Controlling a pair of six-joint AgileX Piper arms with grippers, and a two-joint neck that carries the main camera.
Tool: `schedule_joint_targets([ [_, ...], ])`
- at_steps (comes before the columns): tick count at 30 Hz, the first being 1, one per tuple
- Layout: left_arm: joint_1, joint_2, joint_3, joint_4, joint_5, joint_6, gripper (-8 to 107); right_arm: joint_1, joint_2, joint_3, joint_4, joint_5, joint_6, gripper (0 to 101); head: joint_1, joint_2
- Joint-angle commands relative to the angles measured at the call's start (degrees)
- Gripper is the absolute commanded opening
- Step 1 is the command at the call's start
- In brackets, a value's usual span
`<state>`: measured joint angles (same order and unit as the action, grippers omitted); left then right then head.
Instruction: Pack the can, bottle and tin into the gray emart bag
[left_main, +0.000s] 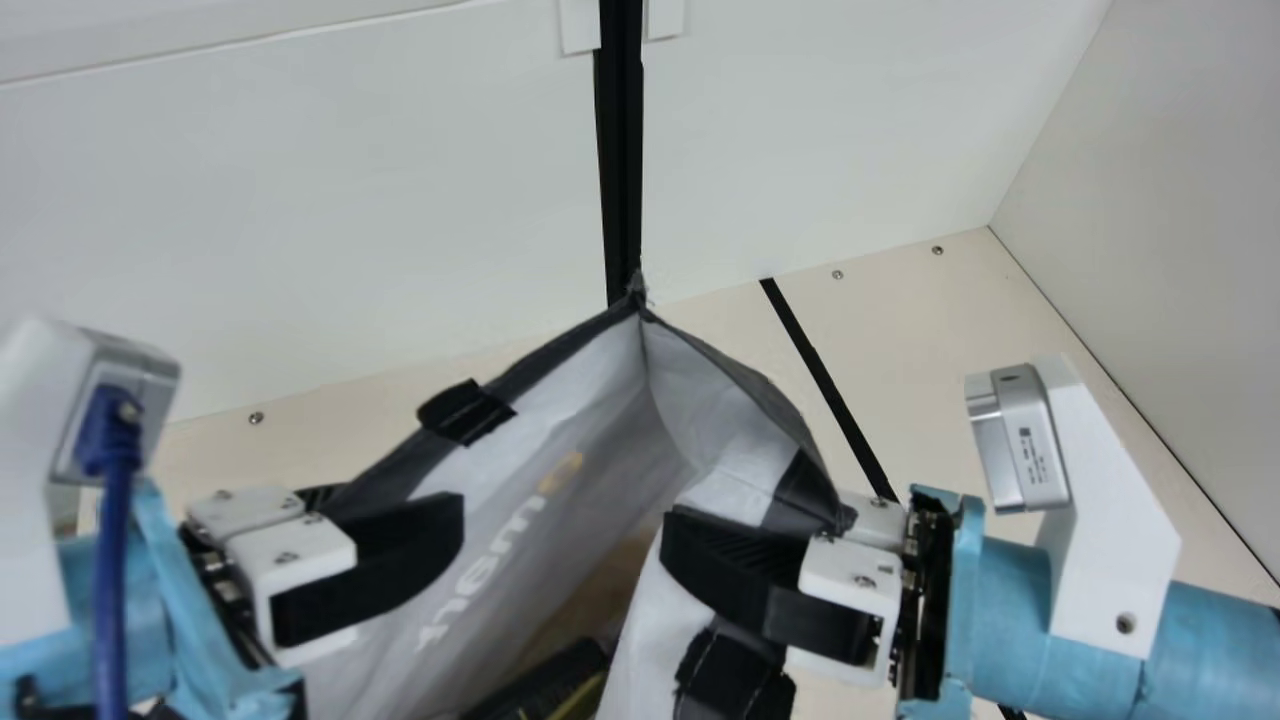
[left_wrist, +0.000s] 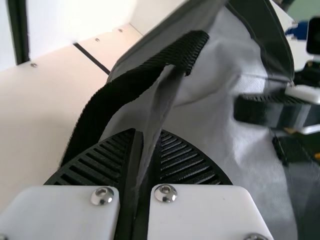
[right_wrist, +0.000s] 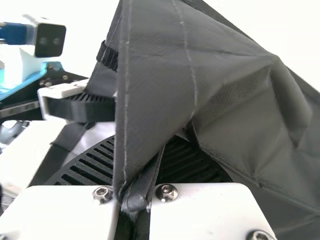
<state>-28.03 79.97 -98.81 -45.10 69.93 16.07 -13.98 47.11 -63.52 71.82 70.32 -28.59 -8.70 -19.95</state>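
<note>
Holds the bag (left_main: 560, 520) open in the main view, with left hand (left_main: 425, 503) and right hand (left_main: 695, 525) on opposite edges (and something black and yellow (left_main: 550, 682) inside). In each wrist view, pinches bag fabric between nearly closed fingers.

You seem to be in a robotics lab, or a test booth in one. Across the upper part of the main view you have plain white panels (left_main: 300, 220) and a black upright strip (left_main: 622, 150) behind a cream bench (left_main: 920, 330) set with screws (left_main: 937, 250); at lower left and right, robot arms (left_main: 1000, 600) carry cameras (left_main: 1030, 440), one wired with blue cable (left_main: 115, 580).
</note>
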Motion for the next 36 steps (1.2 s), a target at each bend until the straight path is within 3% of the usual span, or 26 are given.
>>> schedule_joint_targets([
  [1, -0.8, 0.3, 0.2, 0.1, 0.0, 0.4, 10, -0.1, 0.0, -0.5, -3.3, -0.4, 0.7, 0, -1.3, 0.0],
  [12, -0.4, 4.8, 0.5, -0.6, 0.0, 5.5, 10, -1.9, 2.1, -0.3, -14.0, -0.4, -3.7, 0, -1.3, 0.0],
  [18, 2.3, 8.7, -1.9, -2.3, 0.0, 9.6, 10, -3.9, 4.2, 0.4, -12.5, -0.4, -9.4, 0, -1.3, 0.0],
  [36, 5.9, 22.1, -14.9, -5.8, 0.0, 16.2, 10, -8.2, 13.7, 0.7, -7.5, -0.4, -25.2, 0, -1.3, 0.0],
])
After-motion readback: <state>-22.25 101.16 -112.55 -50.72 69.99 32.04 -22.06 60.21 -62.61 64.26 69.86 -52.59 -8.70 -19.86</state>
